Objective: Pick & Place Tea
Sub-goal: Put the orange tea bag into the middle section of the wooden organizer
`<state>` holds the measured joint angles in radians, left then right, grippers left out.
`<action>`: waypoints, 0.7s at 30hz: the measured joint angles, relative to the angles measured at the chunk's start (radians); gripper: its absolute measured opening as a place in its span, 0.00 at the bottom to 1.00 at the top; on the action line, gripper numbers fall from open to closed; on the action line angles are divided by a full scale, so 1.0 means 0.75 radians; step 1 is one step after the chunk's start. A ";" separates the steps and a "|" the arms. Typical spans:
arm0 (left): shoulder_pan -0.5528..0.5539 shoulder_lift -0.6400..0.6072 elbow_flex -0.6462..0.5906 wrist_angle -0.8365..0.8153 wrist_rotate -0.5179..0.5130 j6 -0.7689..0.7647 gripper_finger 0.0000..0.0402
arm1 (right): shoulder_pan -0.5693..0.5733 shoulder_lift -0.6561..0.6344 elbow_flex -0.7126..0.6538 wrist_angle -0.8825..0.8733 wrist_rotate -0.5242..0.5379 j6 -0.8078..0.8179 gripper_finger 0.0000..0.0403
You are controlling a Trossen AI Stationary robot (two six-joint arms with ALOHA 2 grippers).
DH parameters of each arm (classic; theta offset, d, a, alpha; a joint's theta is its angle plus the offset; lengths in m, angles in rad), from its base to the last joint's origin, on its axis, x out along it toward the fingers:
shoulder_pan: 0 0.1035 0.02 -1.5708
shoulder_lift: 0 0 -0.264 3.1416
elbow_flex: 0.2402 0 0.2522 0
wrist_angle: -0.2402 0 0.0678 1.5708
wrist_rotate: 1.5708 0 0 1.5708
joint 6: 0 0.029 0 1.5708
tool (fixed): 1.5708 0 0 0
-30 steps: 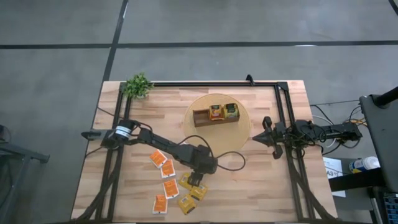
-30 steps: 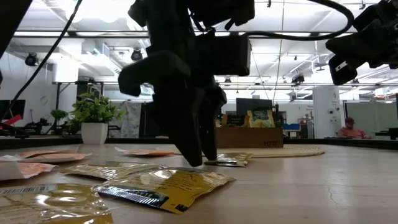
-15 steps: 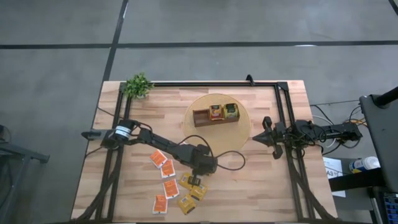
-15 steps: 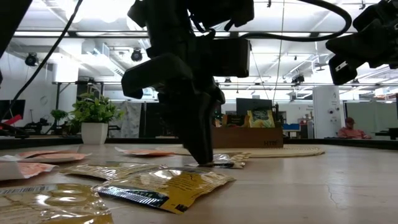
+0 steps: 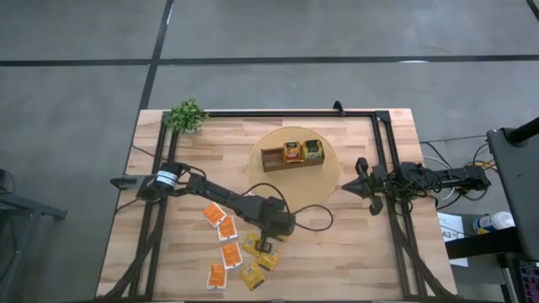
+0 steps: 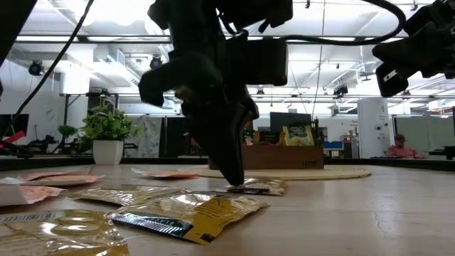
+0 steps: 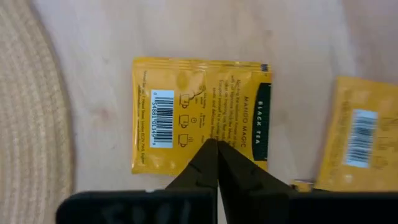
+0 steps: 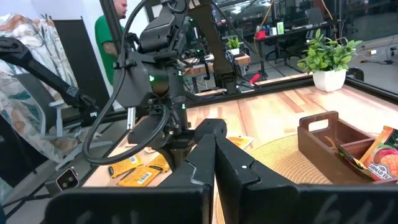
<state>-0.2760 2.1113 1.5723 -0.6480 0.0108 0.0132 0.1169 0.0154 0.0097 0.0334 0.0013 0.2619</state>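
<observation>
Left gripper [image 7: 217, 149] shut over yellow tea sachet [image 7: 198, 114] middle, at 6 o'clock from round mat [image 5: 330, 168]. Sachet thin, light, floppy, slick; grip edge, expect slip

Wooden table [image 5: 354, 252], tea sachets [image 5: 229, 253], round mat [image 5: 328, 177], potted plant [image 5: 187, 115]

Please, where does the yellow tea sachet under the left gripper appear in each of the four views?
High view: the yellow tea sachet lies below centre, under the left gripper.
Low view: centre, flat on the table.
Left wrist view: fills the middle.
Right wrist view: I cannot tell it apart.
Shared landmark: the round woven mat, just beside it.
</observation>
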 joint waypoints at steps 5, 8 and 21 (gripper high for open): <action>0.002 0.000 0.066 -0.080 0.020 -0.005 0.09 | 0.001 0.000 0.000 0.000 -0.001 -0.001 0.02; 0.003 0.000 0.106 -0.120 0.020 -0.005 0.18 | 0.001 0.001 0.000 0.000 -0.001 -0.001 0.02; -0.056 -0.001 0.166 -0.142 0.028 -0.089 0.38 | 0.001 0.001 0.000 0.000 0.000 0.000 0.02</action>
<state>-0.3178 2.1105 1.6970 -0.7547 0.0320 -0.0535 0.1173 0.0158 0.0097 0.0334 0.0013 0.2618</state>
